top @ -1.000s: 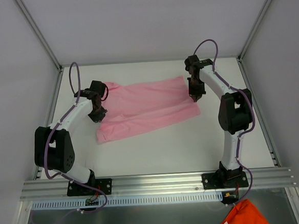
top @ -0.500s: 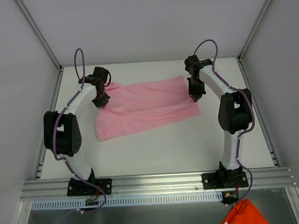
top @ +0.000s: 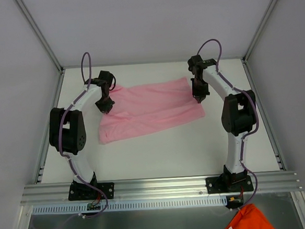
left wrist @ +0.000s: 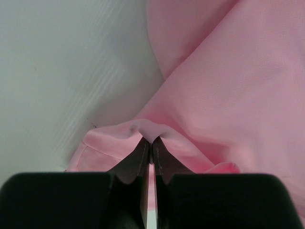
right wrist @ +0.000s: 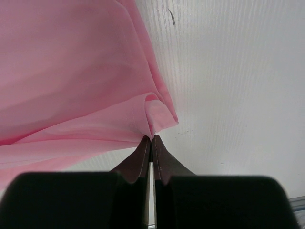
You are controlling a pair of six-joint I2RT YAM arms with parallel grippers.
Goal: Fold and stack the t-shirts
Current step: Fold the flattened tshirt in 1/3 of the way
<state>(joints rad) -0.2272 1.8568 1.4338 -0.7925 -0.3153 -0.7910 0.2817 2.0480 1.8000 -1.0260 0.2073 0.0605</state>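
A light pink t-shirt (top: 149, 108) lies spread across the middle of the white table, its long side running left to right. My left gripper (top: 103, 104) is at its far left end and is shut on a pinch of the pink fabric (left wrist: 151, 131). My right gripper (top: 198, 96) is at its far right corner and is shut on a fold of the shirt's edge (right wrist: 155, 117). Both pinched spots are lifted slightly into small peaks. The rest of the shirt rests flat with a few long creases.
An orange cloth (top: 247, 220) lies below the table's front rail at the bottom right. The metal rail (top: 157, 187) carries both arm bases. White walls and frame posts close the table at the left, right and back.
My left gripper has moved toward the back and slightly right, dragging the shirt's left end with it. The right gripper has stayed in place, still shut on the right corner.
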